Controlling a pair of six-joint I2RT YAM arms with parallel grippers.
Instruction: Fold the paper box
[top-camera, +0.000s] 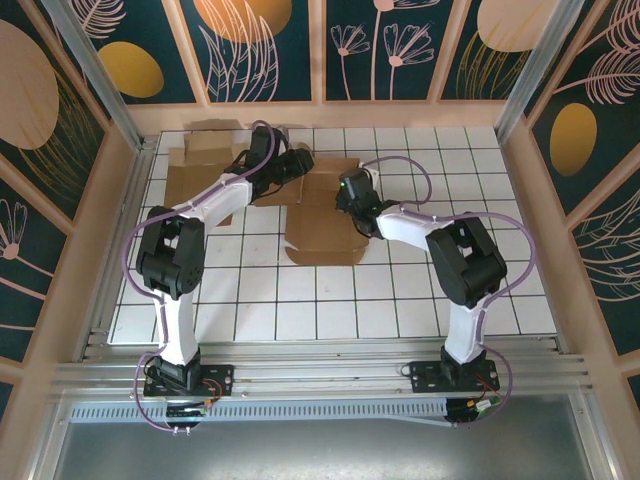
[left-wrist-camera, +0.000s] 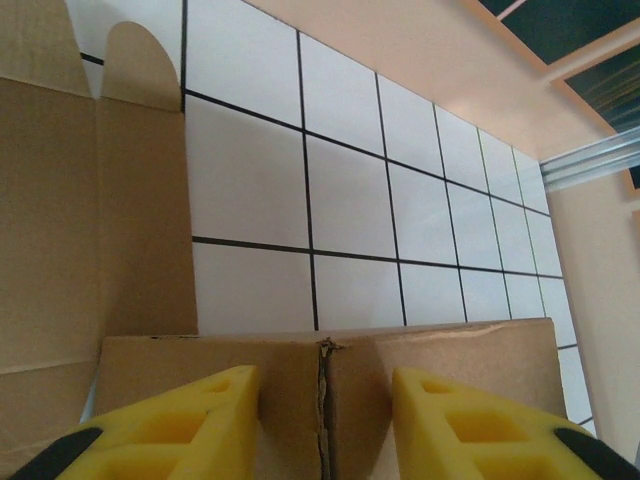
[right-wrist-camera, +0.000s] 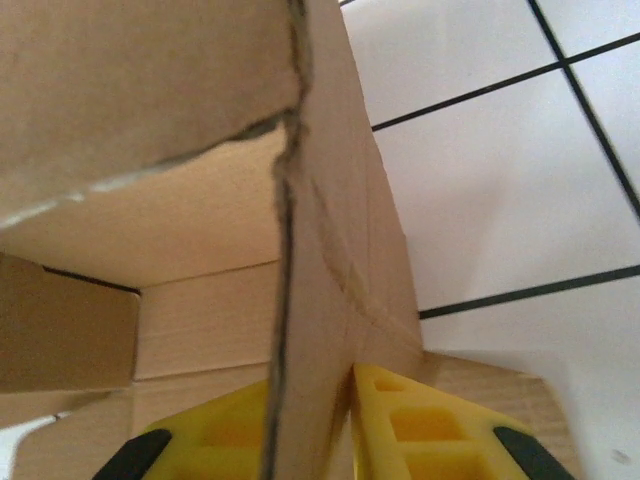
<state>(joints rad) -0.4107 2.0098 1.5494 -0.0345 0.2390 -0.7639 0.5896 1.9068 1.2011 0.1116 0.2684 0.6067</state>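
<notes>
The brown paper box (top-camera: 325, 240) lies partly unfolded on the white tiled table (top-camera: 440, 180), with flat flaps (top-camera: 195, 165) spread to the far left. My left gripper (top-camera: 303, 162) hovers at the box's far edge. In the left wrist view it (left-wrist-camera: 325, 385) is open, and its yellow fingers (left-wrist-camera: 200, 410) straddle a torn seam (left-wrist-camera: 323, 400) in a raised cardboard panel. My right gripper (top-camera: 345, 200) is at the box's right side. In the right wrist view it (right-wrist-camera: 310, 385) stands narrowly open around an upright box wall (right-wrist-camera: 340, 250), which touches the right finger (right-wrist-camera: 400, 410).
Peach walls with patterned panels enclose the table on three sides. A metal rail (top-camera: 300, 375) runs along the near edge by the arm bases. Bare tiles lie to the right of the box and in front of it.
</notes>
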